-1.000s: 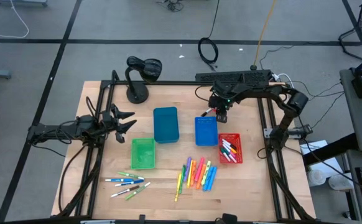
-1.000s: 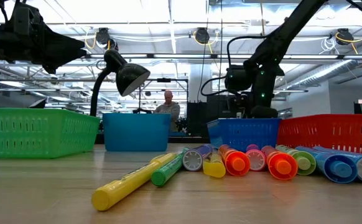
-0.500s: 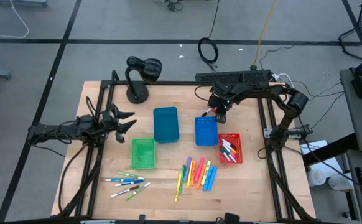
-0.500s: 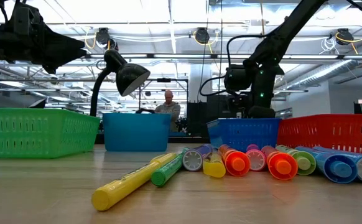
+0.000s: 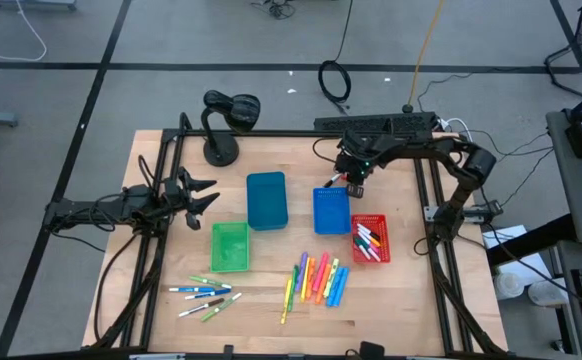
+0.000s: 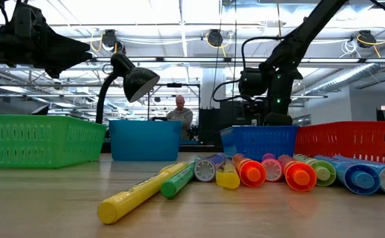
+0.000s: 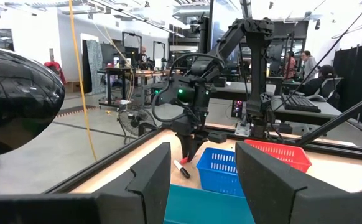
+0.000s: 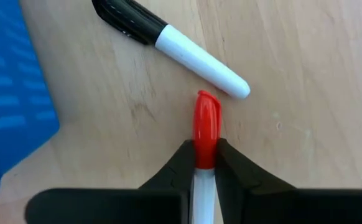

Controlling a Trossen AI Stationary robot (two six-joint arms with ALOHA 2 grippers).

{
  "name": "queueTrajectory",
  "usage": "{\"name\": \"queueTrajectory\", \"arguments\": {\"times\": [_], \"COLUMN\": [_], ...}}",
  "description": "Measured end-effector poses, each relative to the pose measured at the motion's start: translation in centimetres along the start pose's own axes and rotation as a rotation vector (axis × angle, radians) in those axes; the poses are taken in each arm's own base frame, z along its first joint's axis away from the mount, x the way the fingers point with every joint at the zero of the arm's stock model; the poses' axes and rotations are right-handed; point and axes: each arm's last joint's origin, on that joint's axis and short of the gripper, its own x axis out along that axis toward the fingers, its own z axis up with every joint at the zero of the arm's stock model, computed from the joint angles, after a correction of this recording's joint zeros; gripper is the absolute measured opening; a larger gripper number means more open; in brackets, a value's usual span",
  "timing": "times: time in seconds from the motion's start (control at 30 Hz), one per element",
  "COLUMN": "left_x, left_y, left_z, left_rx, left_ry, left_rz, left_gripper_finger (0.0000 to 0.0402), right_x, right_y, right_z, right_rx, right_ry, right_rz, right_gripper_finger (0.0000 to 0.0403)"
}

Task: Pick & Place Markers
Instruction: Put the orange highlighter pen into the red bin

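Right gripper [image 8: 206, 163] now pinched shut on red-capped marker [image 8: 206, 127], upper centre of high view, beside blue bin [image 5: 331, 211]; jaws wider a second ago. Grasp made, lift next. Left gripper [image 5: 199, 193] idle, open, left side of worktop [image 5: 261, 290].

Four bins [image 5: 266, 200] sit mid-table, one [image 5: 369, 238] on the right holding markers [image 5: 367, 240]. More markers [image 5: 318, 279] lie in two clusters nearer the front. A lamp [image 5: 223, 122] stands at the back left.
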Motion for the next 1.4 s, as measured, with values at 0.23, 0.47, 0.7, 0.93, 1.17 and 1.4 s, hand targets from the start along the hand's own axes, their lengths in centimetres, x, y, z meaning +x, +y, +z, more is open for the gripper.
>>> {"name": "queueTrajectory", "arguments": {"times": [0.23,0.47,0.7,0.93,1.17,1.4], "left_x": [0.0,0.0,0.0,0.0,0.0,0.0], "left_y": [0.0,0.0,0.0,0.0,0.0,0.0], "left_z": [0.0,0.0,0.0,0.0,0.0,0.0], "left_rx": [0.000,0.000,0.000,0.000,0.000,0.000], "left_ry": [0.000,0.000,0.000,0.000,0.000,0.000], "left_rz": [0.000,0.000,0.000,0.000,0.000,0.000], "left_gripper_finger": [0.0184,0.0184,0.0184,0.0184,0.0184,0.0184], "right_x": [-2.9,-6.0,-8.6,-10.2,-10.8,-10.9], "right_y": [0.3,1.2,3.1,5.9,9.2,12.8], "right_z": [0.4,0.3,0.1,0.0,-0.3,-0.9], "right_rx": [0.000,0.035,0.059,0.066,0.106,0.211], "right_ry": [-0.095,-0.174,-0.221,-0.243,-0.204,-0.155], "right_rz": [-0.045,-0.056,-0.039,0.003,-0.013,-0.012], "right_gripper_finger": [0.0028,0.0028,0.0030,0.0027,0.0029,0.0028]}}
